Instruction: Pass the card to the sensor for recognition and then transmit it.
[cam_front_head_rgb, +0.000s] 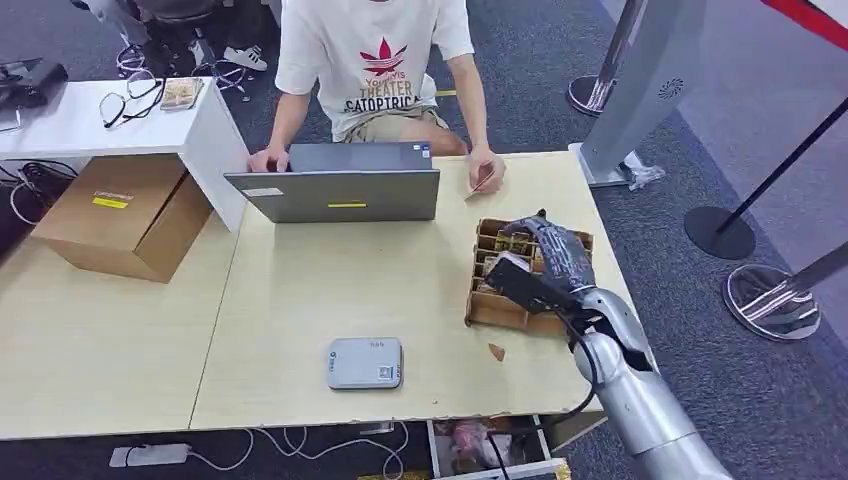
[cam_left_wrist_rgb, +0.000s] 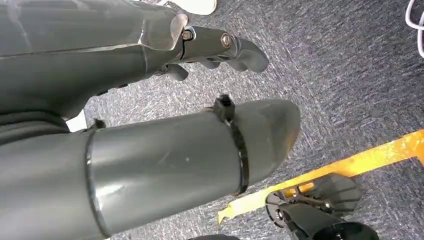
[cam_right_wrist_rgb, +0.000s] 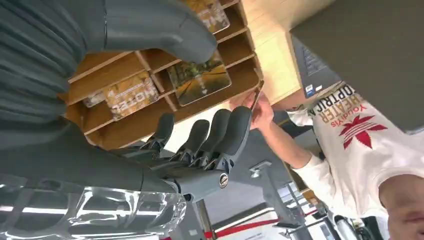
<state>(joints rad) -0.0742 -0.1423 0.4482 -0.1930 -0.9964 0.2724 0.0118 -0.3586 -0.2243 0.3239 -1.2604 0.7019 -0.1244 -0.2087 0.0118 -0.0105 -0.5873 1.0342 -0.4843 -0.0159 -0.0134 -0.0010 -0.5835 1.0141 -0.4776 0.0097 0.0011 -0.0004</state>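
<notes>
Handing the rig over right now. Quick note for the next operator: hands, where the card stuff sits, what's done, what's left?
Right hand: over the wooden card rack, fingers apart, holding nothing.
Left hand: hanging over the carpet, holding nothing.
Cards: lying in the rack's slots. The person across the table holds one card at the far edge.
Sensor: the grey box near the table's front edge, nothing on it.
Done: right hand is at the rack.
Left: pick a card, present it to the sensor, then pass it on.
</notes>
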